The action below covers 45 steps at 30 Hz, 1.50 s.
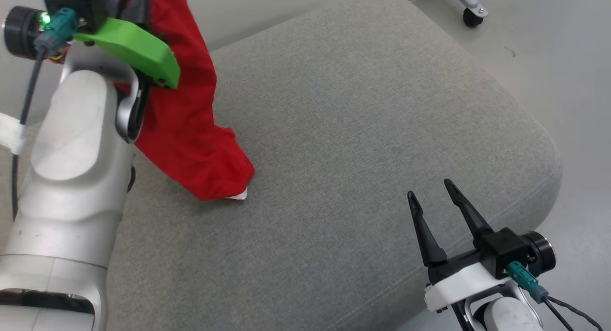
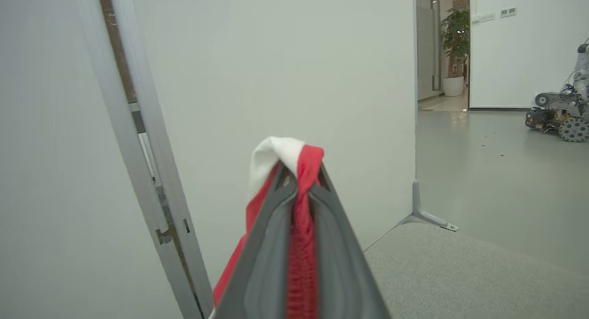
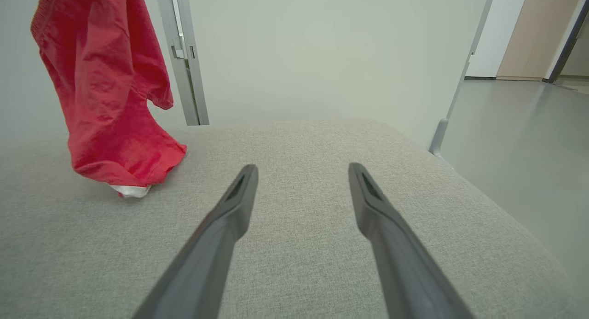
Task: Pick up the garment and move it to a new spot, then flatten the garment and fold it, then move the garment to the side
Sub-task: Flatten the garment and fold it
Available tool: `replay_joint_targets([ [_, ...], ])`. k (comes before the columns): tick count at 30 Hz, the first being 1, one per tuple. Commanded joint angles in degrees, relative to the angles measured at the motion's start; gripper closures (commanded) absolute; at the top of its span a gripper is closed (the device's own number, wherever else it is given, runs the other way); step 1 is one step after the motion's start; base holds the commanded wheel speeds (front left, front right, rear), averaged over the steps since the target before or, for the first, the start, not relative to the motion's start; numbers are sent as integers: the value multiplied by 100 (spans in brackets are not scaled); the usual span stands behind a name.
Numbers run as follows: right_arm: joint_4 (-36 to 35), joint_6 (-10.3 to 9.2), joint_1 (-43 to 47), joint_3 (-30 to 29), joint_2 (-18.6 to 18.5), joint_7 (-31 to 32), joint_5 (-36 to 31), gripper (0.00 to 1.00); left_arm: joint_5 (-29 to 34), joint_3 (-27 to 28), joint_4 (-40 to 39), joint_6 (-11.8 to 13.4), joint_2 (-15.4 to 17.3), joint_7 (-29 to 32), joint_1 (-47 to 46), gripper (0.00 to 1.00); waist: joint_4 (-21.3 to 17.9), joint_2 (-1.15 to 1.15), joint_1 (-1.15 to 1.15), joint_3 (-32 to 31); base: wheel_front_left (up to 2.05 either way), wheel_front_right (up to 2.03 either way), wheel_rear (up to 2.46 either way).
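A broad grey cushion [image 1: 363, 130] of woven fabric, with rounded corners and a seam along its edge, spans the head view. At its 10 o'clock the red garment [image 1: 191, 140], a crinkled soft cloth, hangs in a long drape with its lowest fold touching the cushion. The left tool [image 2: 301, 169] is clamped tight on a bunched red-and-white edge of the garment. At 5 o'clock the right tool [image 1: 429, 187] has its tapered dark fingers spread wide, holding nothing. A small white hem [image 1: 237, 196] peeks out beneath the lowest fold.
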Motion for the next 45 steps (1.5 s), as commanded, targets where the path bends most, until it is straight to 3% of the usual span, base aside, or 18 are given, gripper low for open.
replay_joint_targets([
  [1,4,-6,26,-14,0,-3,51,0,16,-104,81,-46,-34,-102,22,100,-13,0,0,17,0,0,0],
  [7,8,-6,84,-77,2,-3,101,0,-38,-1031,128,-139,-431,-349,945,100,178,0,0,49,0,0,0],
  [11,-30,-6,89,-229,-5,-3,110,0,-331,-1691,-533,-143,-620,-364,1982,100,418,0,0,58,0,0,0],
  [16,-57,-7,214,-435,-4,-3,17,0,-416,-2219,-1429,-137,-288,-364,3303,100,802,0,0,-72,0,0,0],
  [21,-56,-7,378,-523,-3,-3,-13,0,-238,-1789,-2190,42,246,-358,4493,100,1149,0,0,-211,0,0,0],
  [27,-34,-7,482,-475,-3,-3,-32,0,-251,-741,-2517,306,522,-359,5565,100,1432,0,0,-335,0,0,0],
  [29,-18,-7,494,-463,-3,-3,-55,0,-193,-517,-2535,222,490,-359,5836,58,1489,0,0,-381,0,0,0],
  [31,-13,-7,497,-455,-4,-3,-73,0,-152,-369,-2472,166,411,-359,6063,2,1532,0,0,-413,0,0,0],
  [41,-8,-7,522,-489,-3,-2,-173,0,-224,330,-2386,-40,-92,-359,6674,0,1597,0,0,-516,0,0,0],
  [45,-25,-7,543,-504,-3,-2,-190,0,-254,603,-2336,24,-133,-360,6922,0,1588,0,0,-535,0,0,0],
])
